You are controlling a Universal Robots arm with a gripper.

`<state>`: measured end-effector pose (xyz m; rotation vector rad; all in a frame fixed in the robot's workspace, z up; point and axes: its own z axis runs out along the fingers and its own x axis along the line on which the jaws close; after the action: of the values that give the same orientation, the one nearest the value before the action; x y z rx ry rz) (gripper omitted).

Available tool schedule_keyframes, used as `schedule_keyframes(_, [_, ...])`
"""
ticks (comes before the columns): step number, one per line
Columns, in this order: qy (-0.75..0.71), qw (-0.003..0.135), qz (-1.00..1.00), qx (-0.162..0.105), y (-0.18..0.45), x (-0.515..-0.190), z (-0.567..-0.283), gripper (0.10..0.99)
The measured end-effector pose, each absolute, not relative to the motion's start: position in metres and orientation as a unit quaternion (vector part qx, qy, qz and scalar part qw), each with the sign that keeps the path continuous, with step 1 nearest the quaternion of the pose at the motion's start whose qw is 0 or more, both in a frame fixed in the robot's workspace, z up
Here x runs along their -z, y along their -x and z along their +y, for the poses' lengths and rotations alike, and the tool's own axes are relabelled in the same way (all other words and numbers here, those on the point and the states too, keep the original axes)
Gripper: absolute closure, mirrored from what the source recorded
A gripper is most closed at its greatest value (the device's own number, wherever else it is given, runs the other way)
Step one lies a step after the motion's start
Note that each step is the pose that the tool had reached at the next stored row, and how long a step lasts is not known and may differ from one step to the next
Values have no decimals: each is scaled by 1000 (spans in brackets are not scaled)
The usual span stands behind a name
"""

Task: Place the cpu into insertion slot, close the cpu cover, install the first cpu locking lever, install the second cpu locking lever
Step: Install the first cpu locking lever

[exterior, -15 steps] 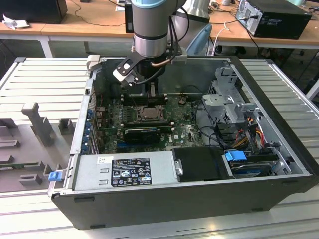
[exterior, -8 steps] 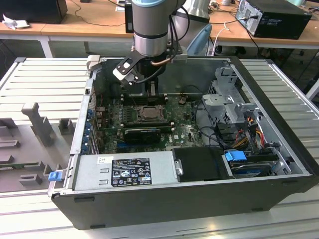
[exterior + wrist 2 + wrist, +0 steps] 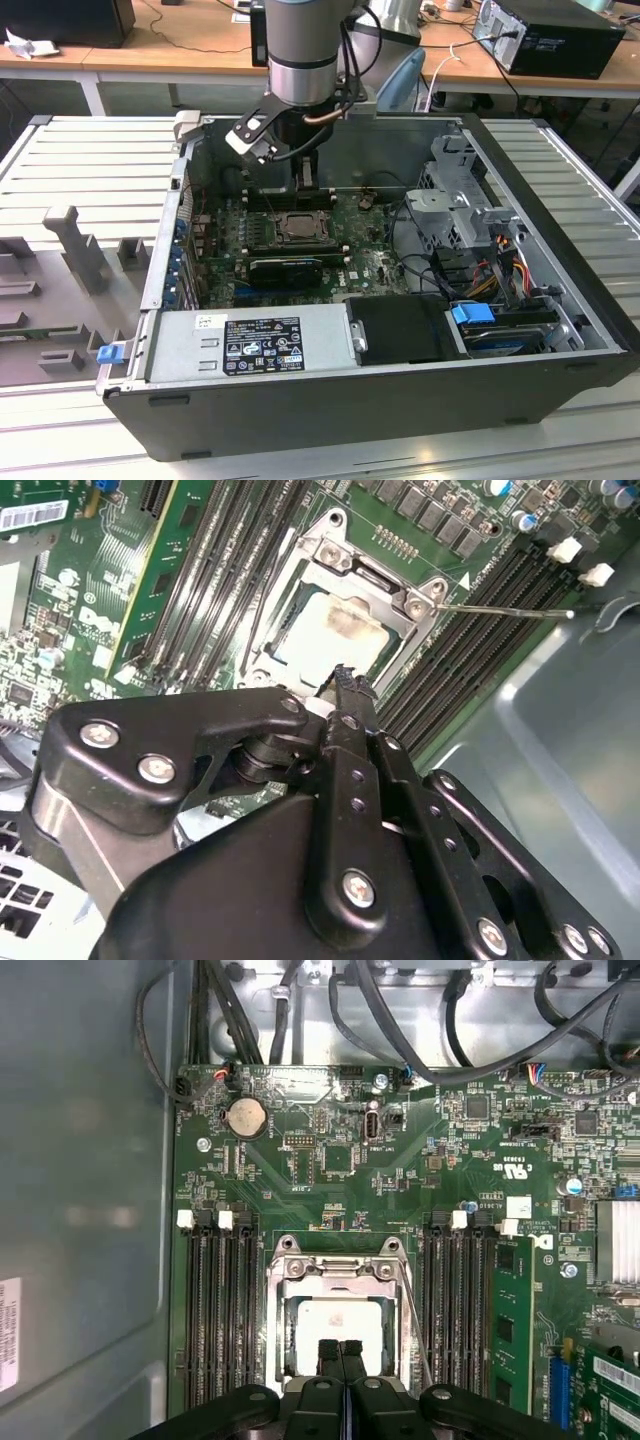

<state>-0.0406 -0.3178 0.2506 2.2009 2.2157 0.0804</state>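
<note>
Now we are holding our gripper (image 3: 340,1352) — fingers (image 3: 329,1358) pressed together — just over the chip (image 3: 335,1318), which is lying framed by the lowered metal cover (image 3: 340,1270).

Pale cpu (image 3: 335,630) showing through the square hole of the cover (image 3: 345,560), lying flat around it. Black gripper (image 3: 345,680) close by the cpu's edge. Thin lever (image 3: 510,610) sticking out sideways over long black memory slots (image 3: 480,640). Green board (image 3: 80,630) all around.
</note>
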Motion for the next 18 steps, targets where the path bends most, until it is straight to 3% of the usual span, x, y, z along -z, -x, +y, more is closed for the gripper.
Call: schedule_keyframes(18, [-704,9,709,-26,41,-275,-318,980])
